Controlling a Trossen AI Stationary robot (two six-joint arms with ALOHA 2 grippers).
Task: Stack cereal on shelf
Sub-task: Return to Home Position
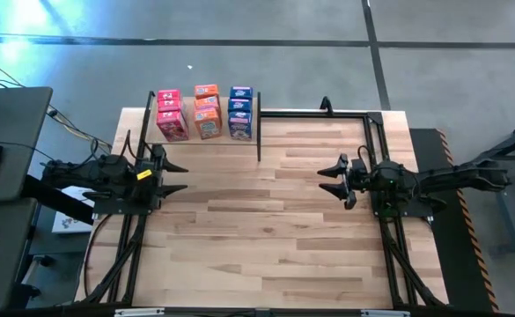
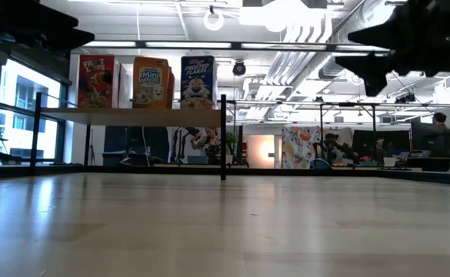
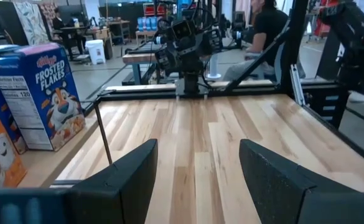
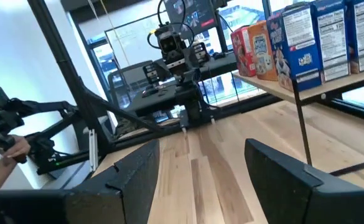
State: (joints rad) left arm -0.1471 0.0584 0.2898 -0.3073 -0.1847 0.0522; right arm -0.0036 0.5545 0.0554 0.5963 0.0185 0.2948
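**Hovering wide at the sides, cereal shelved at eleven o'clock**

Nearest comes the plank worktop (image 1: 266, 255). Midway back, the left jaws hang at nine o'clock and the right jaws at three o'clock. They face each other, well apart. Both pairs are spread, with nothing between them.

Farthest, at eleven o'clock, the shelf (image 2: 132, 116) carries the cereal (image 1: 207, 112). It stands upright in three files running front to back. The pink boxes (image 1: 172, 114) are outermost, the orange boxes (image 1: 207, 112) are in the middle, and the blue boxes (image 1: 240, 112) are toward twelve o'clock. The files stand just beside one another.

Stacking looks finished, so no grasp seems due.

If a box needed shifting, I would expect it to feel very light. The cardboard is likely stiff along its folded edges, but the broad printed faces would give under pressure. The glossy print may slide a little in a loose grip. Tall and thin, the boxes would probably tip at a nudge and knock their neighbours.

The safest hold is likely across the narrow sides near mid-height. The pressure should land close to the edges and be no more than will carry the box.
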